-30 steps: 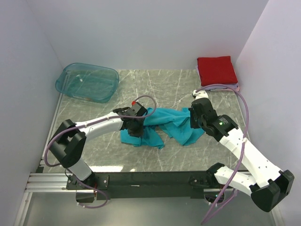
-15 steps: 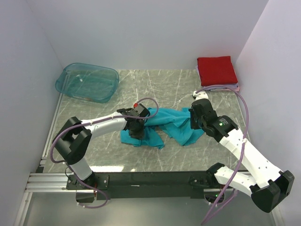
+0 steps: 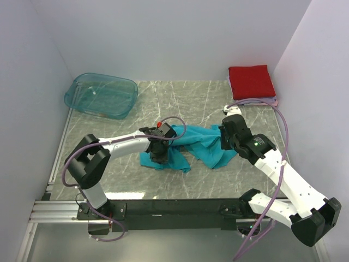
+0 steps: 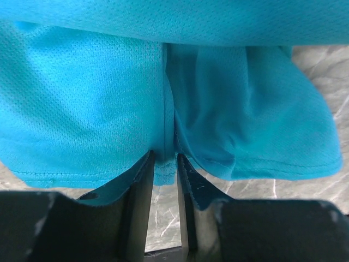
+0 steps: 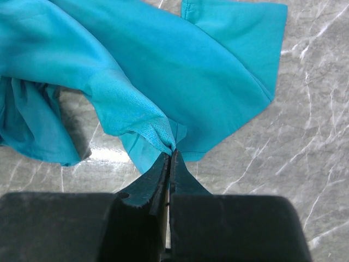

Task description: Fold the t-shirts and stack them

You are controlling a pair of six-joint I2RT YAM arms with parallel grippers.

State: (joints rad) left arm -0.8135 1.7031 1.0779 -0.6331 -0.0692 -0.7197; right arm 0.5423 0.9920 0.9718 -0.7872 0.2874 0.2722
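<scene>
The teal t-shirt (image 3: 199,143) lies crumpled in the middle of the marble table. My left gripper (image 3: 158,151) is at its left part; in the left wrist view (image 4: 163,164) the jaws are nearly together, with a seam fold of the teal t-shirt (image 4: 98,98) between the still-open tips. My right gripper (image 3: 224,140) is shut on a fold at the shirt's right side, and in the right wrist view (image 5: 170,153) it pinches a bunched edge of the teal t-shirt (image 5: 191,65). A folded red t-shirt (image 3: 251,81) lies on a pale lilac one (image 3: 271,101) in the far right corner.
A see-through teal plastic tub (image 3: 101,95) stands at the far left. Walls close in the table on the left, back and right. A purple cable (image 3: 275,117) loops from the right arm near the folded stack.
My left gripper has moved a little lower, down onto the shirt's left part. The right arm and the shirt's right side have not moved.
</scene>
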